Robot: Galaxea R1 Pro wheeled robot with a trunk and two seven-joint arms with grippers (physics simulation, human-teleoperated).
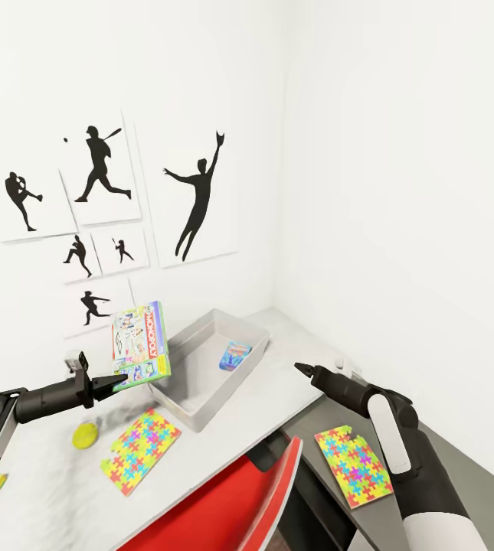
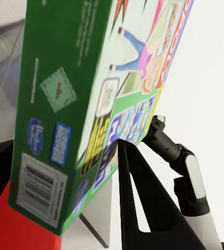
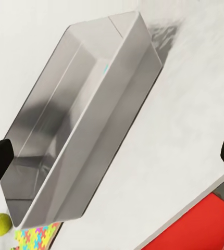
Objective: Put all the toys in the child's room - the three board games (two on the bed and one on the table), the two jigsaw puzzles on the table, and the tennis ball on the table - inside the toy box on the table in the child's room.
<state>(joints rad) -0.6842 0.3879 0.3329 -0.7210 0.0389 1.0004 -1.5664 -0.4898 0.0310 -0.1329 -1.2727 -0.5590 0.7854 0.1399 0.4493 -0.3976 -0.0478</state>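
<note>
My left gripper (image 1: 118, 380) pinches the thin, green printed cardboard board game box (image 1: 140, 342) by its lower edge, upright at the grey tray-like toy box's (image 1: 188, 405) nine o'clock rim. I judge it light, stiff and slippery. My right gripper (image 1: 302, 369) hovers at three o'clock; I cannot tell its fingers' spread.

Tennis ball (image 1: 86, 435) left of jigsaw puzzle (image 1: 141, 450).

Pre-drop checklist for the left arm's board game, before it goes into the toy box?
1. Left gripper shut on the board game: ok.
2. Game over the toy box: not ok, it hangs beside the near-left rim.
3. Room in the box: ok, just a small blue box at the far end.
4. Right gripper out of the drop path: ok, open, right of the box.
5. Tennis ball and jigsaw puzzle away from the box: ok.
</note>
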